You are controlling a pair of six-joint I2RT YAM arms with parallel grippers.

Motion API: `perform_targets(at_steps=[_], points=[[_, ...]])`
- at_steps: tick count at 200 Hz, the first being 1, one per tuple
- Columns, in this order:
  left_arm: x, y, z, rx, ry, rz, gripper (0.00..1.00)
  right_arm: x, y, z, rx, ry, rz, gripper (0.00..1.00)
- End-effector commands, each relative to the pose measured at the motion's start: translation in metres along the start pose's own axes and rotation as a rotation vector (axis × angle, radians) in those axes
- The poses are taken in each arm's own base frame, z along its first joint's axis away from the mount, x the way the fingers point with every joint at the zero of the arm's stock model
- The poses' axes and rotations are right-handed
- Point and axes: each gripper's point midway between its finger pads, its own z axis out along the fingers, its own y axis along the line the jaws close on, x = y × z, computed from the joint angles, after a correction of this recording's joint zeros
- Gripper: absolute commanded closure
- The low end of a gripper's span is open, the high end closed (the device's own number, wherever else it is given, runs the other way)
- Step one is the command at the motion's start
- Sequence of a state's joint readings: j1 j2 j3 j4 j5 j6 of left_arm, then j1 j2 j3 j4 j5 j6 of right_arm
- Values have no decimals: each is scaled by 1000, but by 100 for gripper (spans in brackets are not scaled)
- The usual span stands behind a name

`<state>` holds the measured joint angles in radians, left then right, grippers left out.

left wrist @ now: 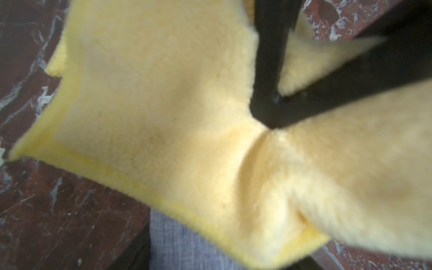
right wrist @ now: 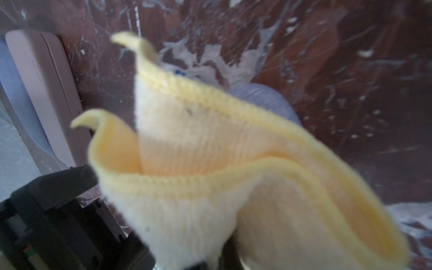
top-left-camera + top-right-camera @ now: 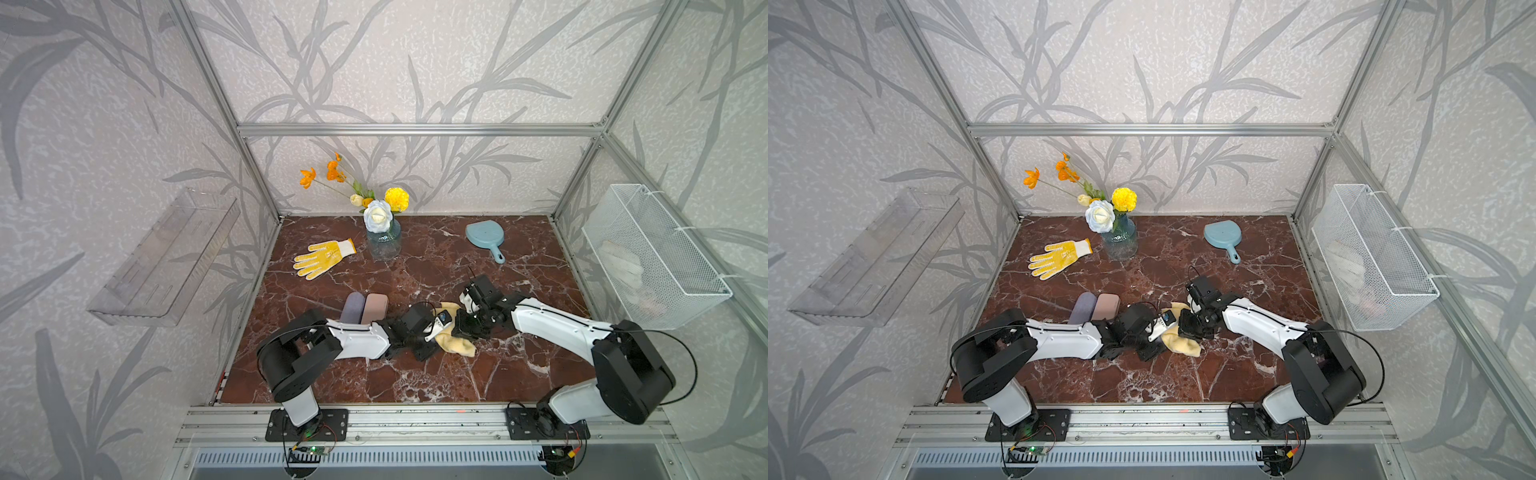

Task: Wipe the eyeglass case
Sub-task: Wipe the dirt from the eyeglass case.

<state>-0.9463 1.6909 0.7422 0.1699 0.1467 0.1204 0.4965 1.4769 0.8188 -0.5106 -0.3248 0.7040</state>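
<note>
Left wrist view: eyeglass case point(image 1: 187, 240), blue-grey fabric, likely light and stiff, mid-table, clamped across its width by your left gripper point(image 3: 436, 326); right gripper point(image 1: 268, 117), jaws closed, pinches soft yellow cloth point(image 1: 163, 105) beside it.

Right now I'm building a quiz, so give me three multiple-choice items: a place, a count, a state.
1. Where is the glove? A in the wire basket; B on the table, left of the vase; C on the clear shelf.
2. How many cases lie side by side by the left arm? A one; B four; C two.
3. The right gripper is: A shut on the yellow cloth; B open; C out of view.
B: it lies beside the vase. C: one purple, one pink. A: its fingers pinch the cloth.
</note>
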Motion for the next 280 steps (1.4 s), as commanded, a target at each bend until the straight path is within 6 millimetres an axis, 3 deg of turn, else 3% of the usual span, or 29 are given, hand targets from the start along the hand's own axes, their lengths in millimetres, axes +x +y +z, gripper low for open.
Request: perform_targets(at_steps=[1, 19, 46, 60, 78, 95, 112, 129, 147, 158, 166, 179, 195, 229, 244, 264, 280], points=[[-10, 0, -10, -11, -56, 7, 72, -21, -64, -24, 319, -78, -66, 100], [-12, -1, -13, -17, -67, 9, 78, -37, -65, -56, 430, -191, -170, 100], [-13, -2, -17, -41, -77, 17, 82, -30, -21, -75, 328, -221, -258, 100], [-12, -1, -20, -76, -87, 22, 84, -12, 7, -63, 197, -153, -232, 100], [-14, 0, -25, -133, -110, 37, 84, 14, 42, -32, -12, -42, -133, 100], [-13, 1, -30, -179, -128, 46, 84, 25, 57, -4, -144, 37, -38, 100], [-13, 1, -32, -204, -136, 55, 84, 24, 48, 10, -142, 66, -14, 100], [-11, -3, -31, -206, -130, 74, 84, 9, 5, 9, -10, 55, -1, 100], [-7, -9, -26, -198, -114, 96, 85, -18, -46, -10, 224, 7, -44, 100], [-4, -11, -24, -204, -100, 108, 85, -38, -61, -33, 409, -60, -145, 100], [-1, -13, -23, -206, -92, 115, 85, -47, -61, -49, 502, -102, -221, 100], [1, -13, -22, -222, -84, 120, 85, -57, -46, -67, 544, -162, -314, 100], [5, -10, -22, -248, -75, 120, 86, -47, -10, -72, 436, -182, -380, 100], [8, -8, -23, -319, -76, 139, 86, 7, 62, -38, 58, -14, -302, 100], [8, -8, -23, -356, -76, 156, 86, 21, 87, -21, -72, 48, -240, 100], [11, -8, -22, -399, -70, 179, 86, 32, 97, -1, -139, 121, -199, 100], [13, -10, -21, -416, -67, 190, 86, 38, 86, 13, -103, 177, -217, 100]])
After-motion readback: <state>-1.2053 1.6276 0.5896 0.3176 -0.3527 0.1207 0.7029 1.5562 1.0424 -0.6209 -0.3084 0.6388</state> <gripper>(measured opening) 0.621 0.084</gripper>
